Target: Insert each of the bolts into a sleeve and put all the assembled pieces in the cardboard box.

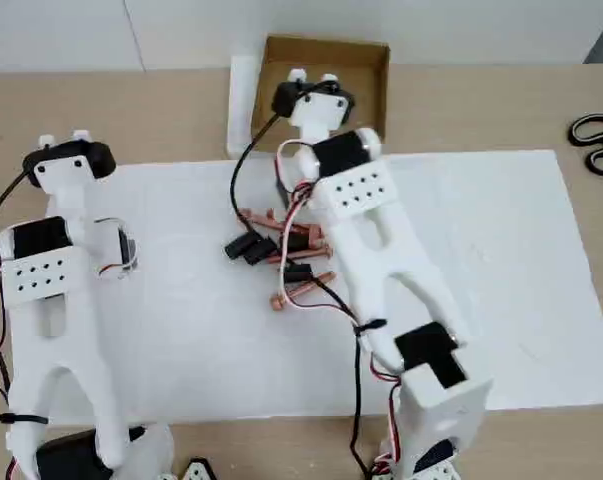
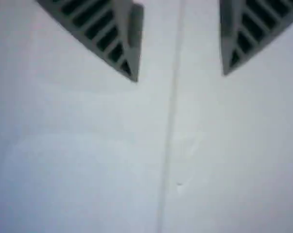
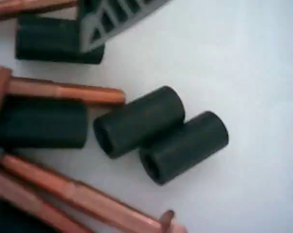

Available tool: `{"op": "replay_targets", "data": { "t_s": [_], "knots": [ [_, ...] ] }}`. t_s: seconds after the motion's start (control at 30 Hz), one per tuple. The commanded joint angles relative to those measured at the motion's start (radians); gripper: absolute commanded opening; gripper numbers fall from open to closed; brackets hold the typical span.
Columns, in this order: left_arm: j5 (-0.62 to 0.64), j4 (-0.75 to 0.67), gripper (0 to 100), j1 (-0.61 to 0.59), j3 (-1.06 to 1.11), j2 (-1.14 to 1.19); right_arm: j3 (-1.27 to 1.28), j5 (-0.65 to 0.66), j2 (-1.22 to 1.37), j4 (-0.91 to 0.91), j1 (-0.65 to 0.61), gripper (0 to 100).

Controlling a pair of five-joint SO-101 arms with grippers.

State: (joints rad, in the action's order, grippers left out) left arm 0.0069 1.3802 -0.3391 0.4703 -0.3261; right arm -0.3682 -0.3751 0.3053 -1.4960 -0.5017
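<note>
Two arms noted in the high view: the left arm (image 1: 51, 260) stands over the white sheet (image 1: 501, 260), the right arm (image 1: 361, 190) over the heap of copper bolts (image 1: 301, 290) and black sleeves (image 1: 246, 247) near the sheet's middle. The cardboard box (image 1: 325, 44) sits just far of the heap.

Left wrist view: left claw (image 2: 180, 75) wide open, holding nothing, sheet beneath.

Right wrist view: right claw (image 3: 112, 19) close above the heap; I cannot tell its opening. A pair of sleeves (image 3: 139, 121) lies touching, side by side.

My judgement: I should grip one sleeve across its barrel, clear of its neighbour and the bolts, bore left unobstructed for the bolt to enter.
</note>
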Motion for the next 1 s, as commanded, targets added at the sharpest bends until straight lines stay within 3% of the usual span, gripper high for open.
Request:
{"op": "replay_targets", "data": {
  "t_s": [0.0, 0.27, 0.57, 0.97],
  "knots": [
    [0.003, -0.018, 11, 0.006, 0.002, -0.009, -0.005, -0.032, 0.051, 0.044, -0.053, 15.1],
    [0.003, -0.018, 11, 0.005, 0.002, -0.009, -0.005, -0.396, 0.119, 0.113, -0.081, 15.2],
    [0.003, -0.055, 11, 0.005, 0.002, -0.003, -0.005, -0.482, 0.116, 0.107, -0.147, 15.3],
    [0.003, -0.055, 11, 0.005, 0.024, -0.003, -0.005, -0.482, 0.185, 0.117, -0.185, 15.1]
  ]
}}
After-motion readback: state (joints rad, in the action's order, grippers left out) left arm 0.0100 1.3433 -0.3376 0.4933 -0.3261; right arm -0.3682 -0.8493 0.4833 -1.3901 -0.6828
